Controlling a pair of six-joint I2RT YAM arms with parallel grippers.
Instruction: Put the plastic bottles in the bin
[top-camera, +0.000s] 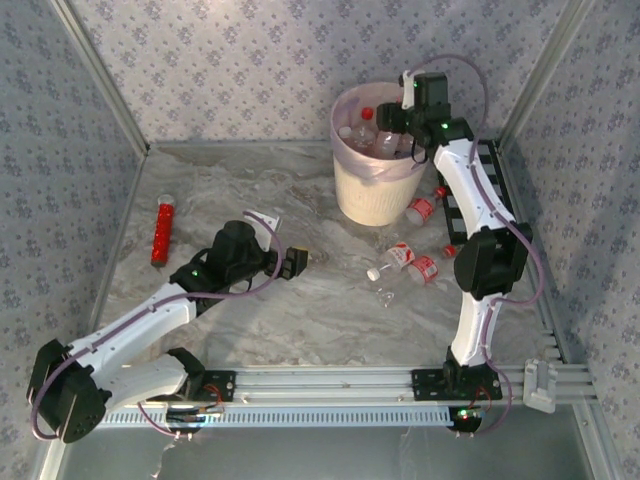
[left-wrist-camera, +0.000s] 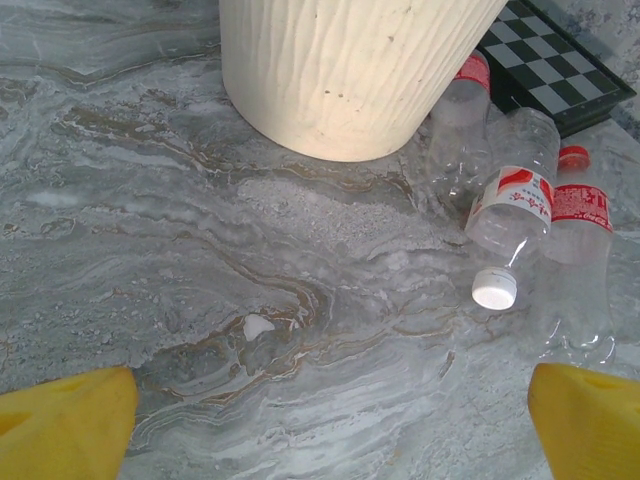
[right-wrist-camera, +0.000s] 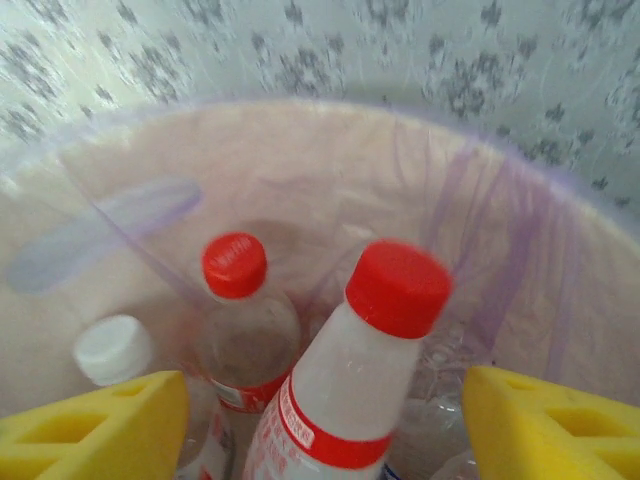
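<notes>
Squarely above the round cream-white bin (right-wrist-camera: 300, 160), the right end effector (right-wrist-camera: 325, 425) stands parted around a red-capped white plastic bottle (right-wrist-camera: 350, 380); centred there, it should drop cleanly. Left end effector (left-wrist-camera: 325, 425): wide, empty.

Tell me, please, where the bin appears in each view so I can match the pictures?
Top external: the bin upper centre-right, against the back wall.
Left wrist: its cream wall, top centre.
Right wrist: its lined inside, seen from above.
Shared landmarks: the white-capped bottle on the table, top external and left wrist; the lilac liner, top external and right wrist.
</notes>
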